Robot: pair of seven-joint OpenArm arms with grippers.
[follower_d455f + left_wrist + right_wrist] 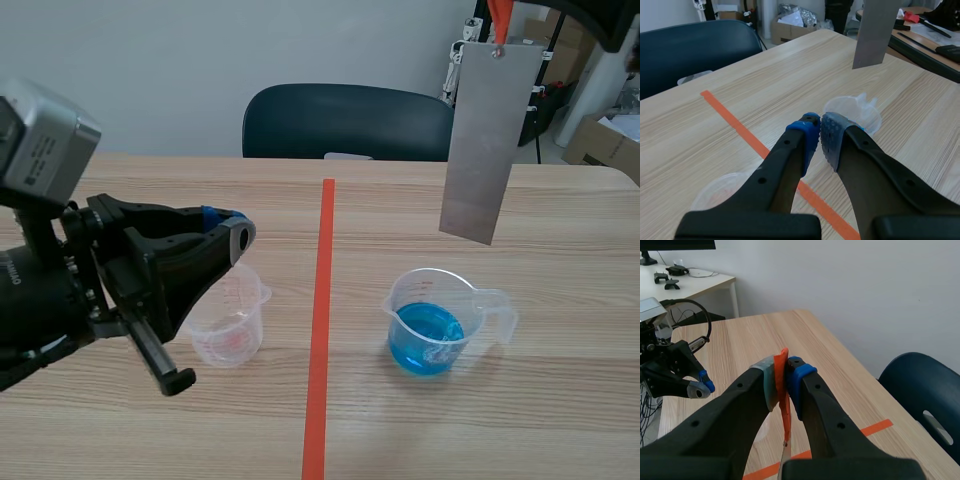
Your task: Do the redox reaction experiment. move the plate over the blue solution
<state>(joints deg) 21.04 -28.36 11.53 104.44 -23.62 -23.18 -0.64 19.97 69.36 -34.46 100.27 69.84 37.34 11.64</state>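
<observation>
The left gripper [819,132], closed on nothing, hovers by a clear cup [228,322] holding perhaps a pink trace. Blue solution [428,338] part-fills the beaker [447,292]. Beyond and above, the right gripper [785,375] clamps an orange tab [786,420]; its hanging plate [483,140] should travel forward slowly, kept from swinging, until centred over the beaker

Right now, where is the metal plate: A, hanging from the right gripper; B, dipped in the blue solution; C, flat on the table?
A: the metal plate hangs by its orange tag from the right gripper, its lower edge clear of the beaker of blue solution.
</observation>
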